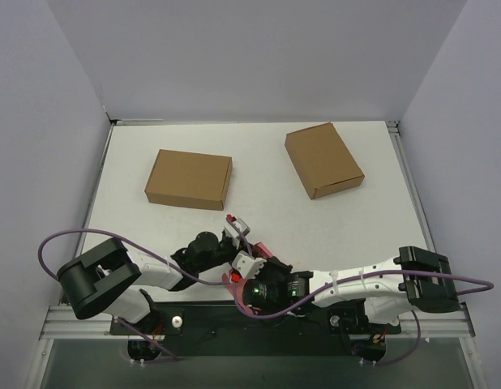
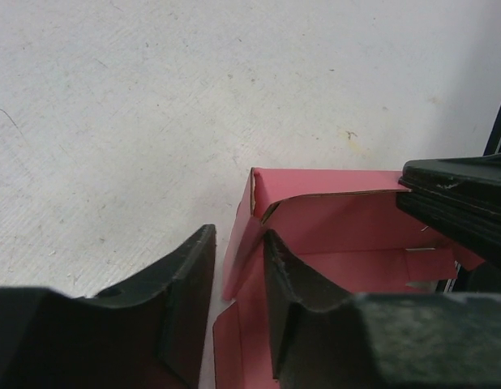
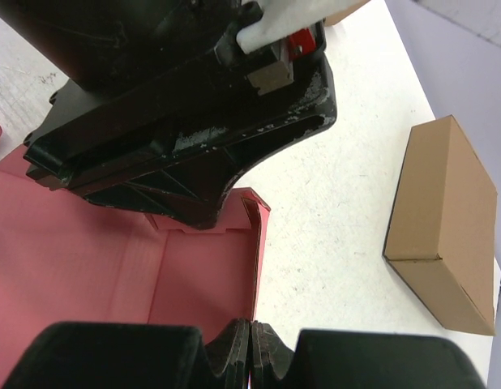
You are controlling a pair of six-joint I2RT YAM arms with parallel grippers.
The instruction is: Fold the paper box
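Right jaws are clenched on the upright edge of one wall of the paper box, the thin pink card running down between them. Left jaws stand parted astride the box's corner wall, not pinching it. The box sits low in the middle of the top view on the worktop. The left brown box and the right brown box lie well above it.

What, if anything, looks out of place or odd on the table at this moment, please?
Nothing looks spilled or torn. The paper box is only half folded: at one corner the wall's flap stands loose, with a gap showing. The brown box on the far right lies askew to the table edges.
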